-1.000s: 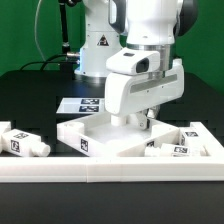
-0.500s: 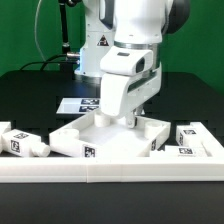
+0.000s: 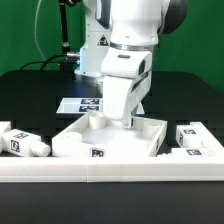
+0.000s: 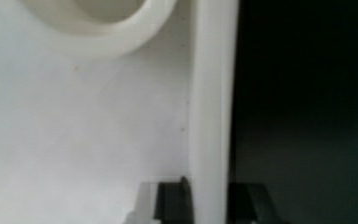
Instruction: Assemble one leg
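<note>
**Markings.** Black-and-white square tags sit on the front wall of the tray (image 3: 120, 150), on the marker board (image 3: 82, 104) behind the tray, and on the loose legs. Their patterns are too small to read. A triangular warning sign (image 3: 98, 42) is fixed to the arm's base beyond the tray, and its symbol is not legible.

**Arm pose.** Your arm (image 3: 128, 60) stands over the rear of the tray, with the wrist upright and pointing straight down into it. The pincer (image 3: 129, 120) reaches inside the tray, near its rear wall. In the wrist view, the dark fingers (image 4: 165, 203) sit on either side of the tray's upright rim (image 4: 208, 120), so the pincer (image 4: 206, 200) is pinching the tray wall. A round feature (image 4: 91, 22) shows on the tray floor beside that rim. You cannot tell whether it is a hole or a boss.

**Task part.** The first leg (image 3: 24, 145) lies on the bench (image 3: 30, 95), apart from the tray on the exterior view's left. The second leg (image 3: 196, 136) lies just beside the tray on the opposite side. The pincer touches neither.
</note>
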`<state>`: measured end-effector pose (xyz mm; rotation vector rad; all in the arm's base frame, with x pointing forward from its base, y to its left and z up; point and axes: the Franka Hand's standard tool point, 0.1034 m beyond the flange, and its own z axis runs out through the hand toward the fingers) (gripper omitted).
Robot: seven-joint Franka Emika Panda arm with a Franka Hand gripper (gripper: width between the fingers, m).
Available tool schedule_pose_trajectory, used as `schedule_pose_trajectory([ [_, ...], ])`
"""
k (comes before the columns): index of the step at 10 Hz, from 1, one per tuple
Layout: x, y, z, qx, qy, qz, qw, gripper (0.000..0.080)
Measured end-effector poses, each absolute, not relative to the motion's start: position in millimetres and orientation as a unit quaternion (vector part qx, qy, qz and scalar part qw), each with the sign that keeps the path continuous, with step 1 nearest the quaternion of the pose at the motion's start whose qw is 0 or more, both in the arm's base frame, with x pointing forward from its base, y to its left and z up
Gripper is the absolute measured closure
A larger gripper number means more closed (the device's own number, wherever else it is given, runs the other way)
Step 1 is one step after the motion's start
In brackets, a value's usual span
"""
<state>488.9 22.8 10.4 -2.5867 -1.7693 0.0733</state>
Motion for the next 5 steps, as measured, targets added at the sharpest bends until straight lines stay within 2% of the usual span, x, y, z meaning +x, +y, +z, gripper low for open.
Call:
schedule_pose_trajectory([
  [5,490.2,15.4,11.1,-0.802,-0.598,0.022,0.004,0.0748],
])
